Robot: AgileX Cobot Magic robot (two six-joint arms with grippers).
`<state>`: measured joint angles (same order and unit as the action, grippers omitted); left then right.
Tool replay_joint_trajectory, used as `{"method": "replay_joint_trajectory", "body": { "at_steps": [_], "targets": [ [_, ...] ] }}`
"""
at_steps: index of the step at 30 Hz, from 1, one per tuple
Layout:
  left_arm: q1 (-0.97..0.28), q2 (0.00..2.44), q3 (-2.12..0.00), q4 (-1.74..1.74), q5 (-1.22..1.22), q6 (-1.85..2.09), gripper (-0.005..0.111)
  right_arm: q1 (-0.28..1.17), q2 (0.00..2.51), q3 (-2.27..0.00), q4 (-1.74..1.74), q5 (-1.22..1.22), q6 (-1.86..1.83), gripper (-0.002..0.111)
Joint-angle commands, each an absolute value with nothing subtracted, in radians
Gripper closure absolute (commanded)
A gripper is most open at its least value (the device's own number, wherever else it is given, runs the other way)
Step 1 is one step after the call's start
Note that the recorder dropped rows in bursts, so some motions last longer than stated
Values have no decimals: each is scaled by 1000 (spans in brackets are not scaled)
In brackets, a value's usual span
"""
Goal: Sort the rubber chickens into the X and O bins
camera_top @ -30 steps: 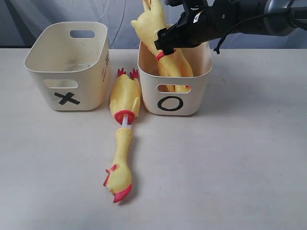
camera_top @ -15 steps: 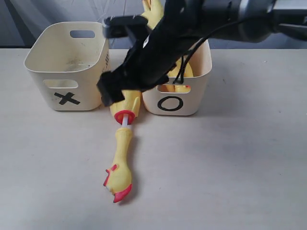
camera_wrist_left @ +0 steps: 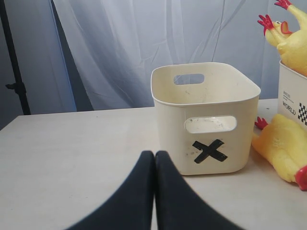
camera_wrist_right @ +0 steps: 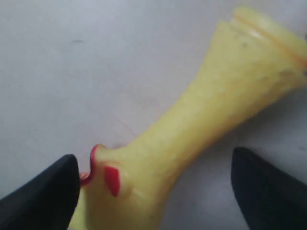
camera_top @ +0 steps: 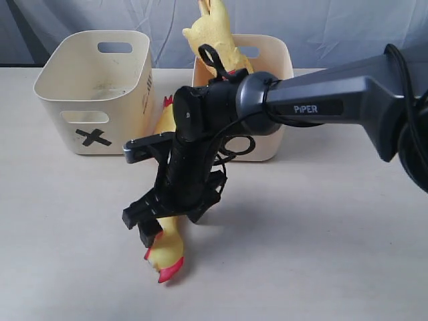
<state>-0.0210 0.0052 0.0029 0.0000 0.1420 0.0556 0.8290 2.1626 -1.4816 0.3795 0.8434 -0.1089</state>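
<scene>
Reaches in from the right edge of the exterior view with the grey arm (camera_top: pixel 334 93) marked PIPER, crossing the middle toward the lower left. Holds the right gripper (camera_top: pixel 170 212) low over the table (camera_top: pixel 321 254), jaws set wide with nothing clamped. Straddles the neck of the lying chicken (camera_wrist_right: pixel 192 124), with a black fingertip (camera_wrist_right: pixel 43 191) on each side and both clear of the yellow rubber. Cannot tell whether the fingertips touch the tabletop.

Leaves only part of that chicken showing in the exterior view: the red-beaked head at lower left, just below the gripper, and a slice of yellow body above it in the gap between the two tubs.

Places the X bin (camera_top: pixel 127 127) at upper left, nothing to be seen inside, and the O bin (camera_top: pixel 277 87) at upper centre, its mark hidden behind the arm. Shows an upright chicken (camera_top: pixel 210 33) standing out of the O bin's top, against the pale curtain (camera_top: pixel 321 27).

Shows the left gripper (camera_wrist_left: pixel 154 160) with its black fingers pressed together on nothing, well above the table and pointed at the X bin's marked face.
</scene>
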Motion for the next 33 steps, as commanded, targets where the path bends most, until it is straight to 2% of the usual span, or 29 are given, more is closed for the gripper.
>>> {"method": "replay_joint_trajectory", "body": {
  "at_steps": [1, 2, 5, 6, 12, 16, 20, 21, 24, 26, 27, 28, 29, 31, 33],
  "targets": [
    [-21, 0, 0, -7, 134, 56, 107, 829, 2177, -1479, 367, 879, -100, 45],
    [-21, 0, 0, -7, 134, 56, 107, 829, 2177, -1479, 365, 889, -100, 56],
    [-21, 0, 0, -7, 134, 56, 107, 829, 2177, -1479, 365, 932, -141, 98],
    [-21, 0, 0, -7, 134, 56, 107, 829, 2177, -1479, 369, 953, -157, 108],
    [-21, 0, 0, -7, 134, 56, 107, 829, 2144, -1479, 560, 1210, -304, 106],
    [-21, 0, 0, -7, 134, 56, 107, 829, 2045, -1479, 721, 1221, -411, 109],
    [-21, 0, 0, -7, 134, 56, 107, 829, 1927, -1534, 742, 1187, -472, 109],
    [-21, 0, 0, -7, 134, 56, 107, 829, 1905, -1553, 742, 1143, -519, 109],
    [-21, 0, 0, -7, 134, 56, 107, 829, 1852, -1611, 742, 811, -710, 109],
    [-21, 0, 0, -7, 134, 56, 107, 829, 1848, -1629, 747, 489, -791, 109],
    [-21, 0, 0, -7, 134, 56, 107, 829, 1881, -1648, 747, 179, -836, 109],
    [-21, 0, 0, -7, 134, 56, 107, 829, 1902, -1658, 747, 78, -848, 109],
    [-21, 0, 0, -7, 134, 56, 107, 827, 1973, -1693, 744, -136, -857, 109],
    [-21, 0, 0, -7, 134, 56, 107, 827, 2097, -1785, 696, -249, -857, 109],
    [-21, 0, 0, -7, 134, 56, 107, 827, 2217, -1885, 556, -223, -857, 109]
  ]
}}
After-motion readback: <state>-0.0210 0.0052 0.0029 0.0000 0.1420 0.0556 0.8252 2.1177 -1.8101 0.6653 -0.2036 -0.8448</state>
